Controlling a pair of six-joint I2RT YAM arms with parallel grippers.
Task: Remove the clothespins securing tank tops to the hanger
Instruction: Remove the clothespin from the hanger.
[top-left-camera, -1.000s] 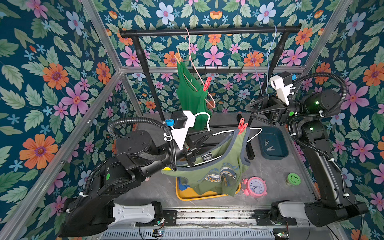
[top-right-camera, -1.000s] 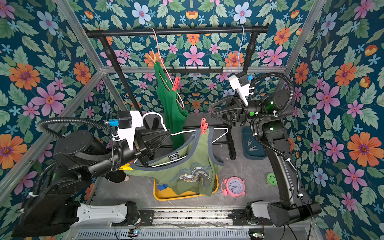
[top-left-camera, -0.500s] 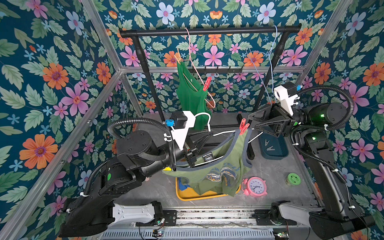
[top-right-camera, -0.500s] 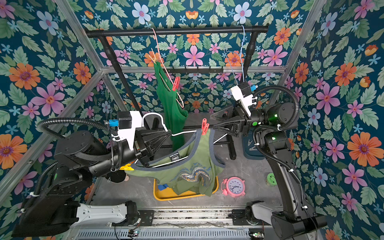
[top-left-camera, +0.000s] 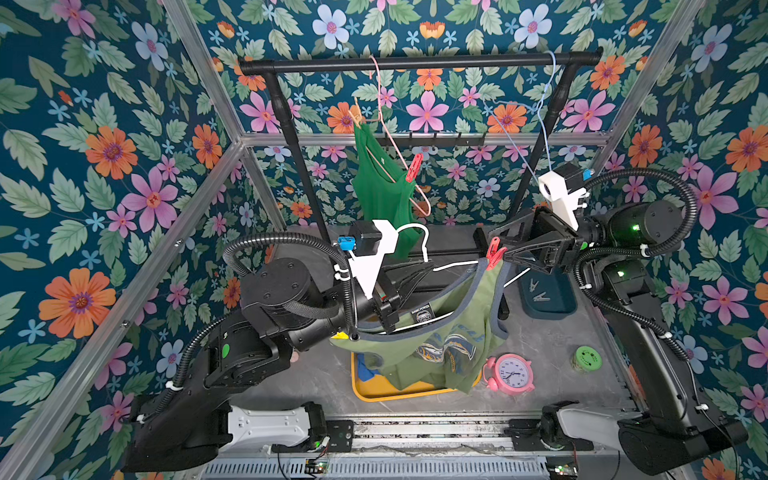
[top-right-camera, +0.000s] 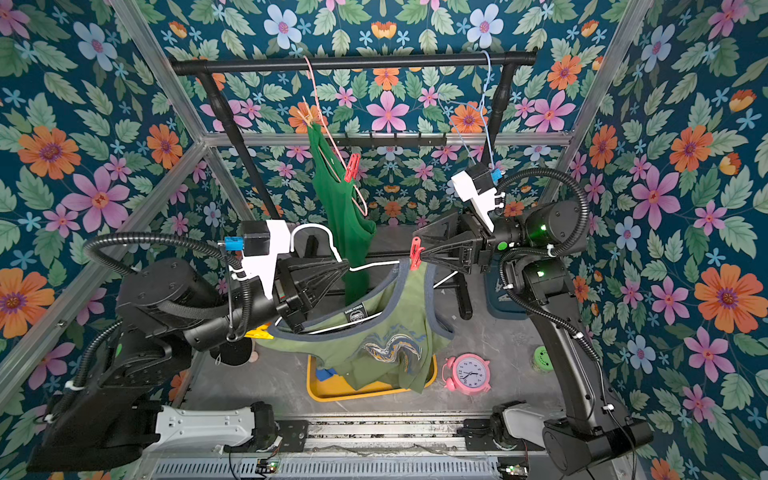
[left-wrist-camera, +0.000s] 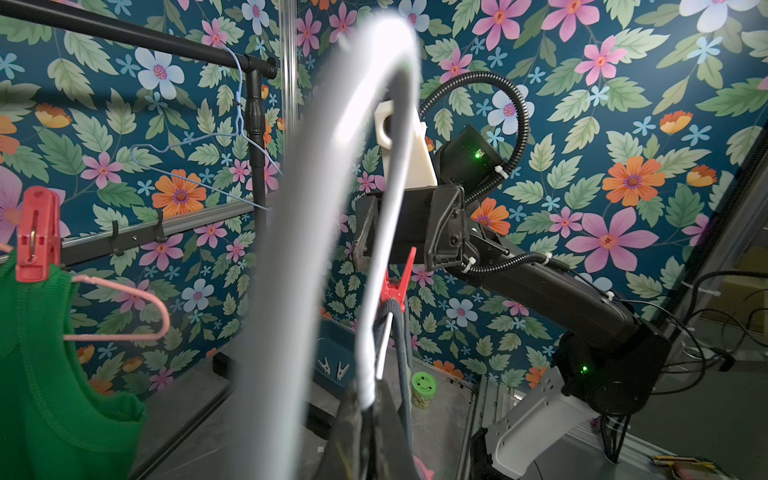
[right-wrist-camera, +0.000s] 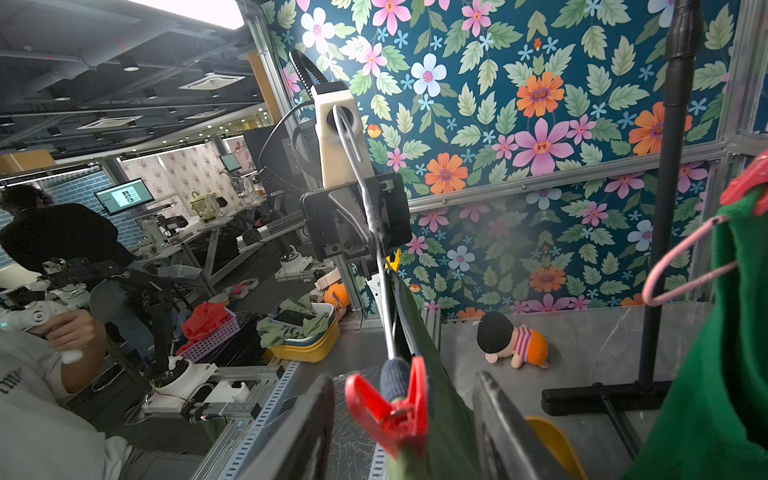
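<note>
Clothespins are only partly off so far. Two pale grey plastic clothespins (top-left-camera: 536, 291) lie in the dark teal tray (top-left-camera: 559, 309). The thin blue wire hanger (top-left-camera: 540, 104) hangs bare on the black rail (top-left-camera: 457, 61), and a royal blue tank top (top-left-camera: 365, 370) shows in the yellow bin (top-left-camera: 395, 395). From that, one garment of three looks finished and four pegs are left. The bright green knit tank top (top-left-camera: 382, 199) hangs from the rail on a pink wire hanger (left-wrist-camera: 108, 338). A red plastic clothespin (top-left-camera: 413, 168) sits on one shoulder and a peach clothespin (top-left-camera: 356, 118) on the other. The olive green tank top with grey trim and a chest print (top-left-camera: 449, 332) rides on a white wire hanger (top-left-camera: 453, 266) held out over the table, away from the rail. The left gripper (top-right-camera: 338, 268) is clamped tight on that hanger near its neck. A yellow clothespin (top-right-camera: 258, 332) at the end nearer the left arm appears still clipped. A second red clothespin (top-left-camera: 494, 251) pins the strap at the far end. The right gripper (top-right-camera: 419, 249) stands about half open, one of its fingers (right-wrist-camera: 307, 428) on each side of this peg. Its wrist view shows a gap on both sides, so it has hold of nothing yet. Pinching this peg open looks like the step in hand.
</note>
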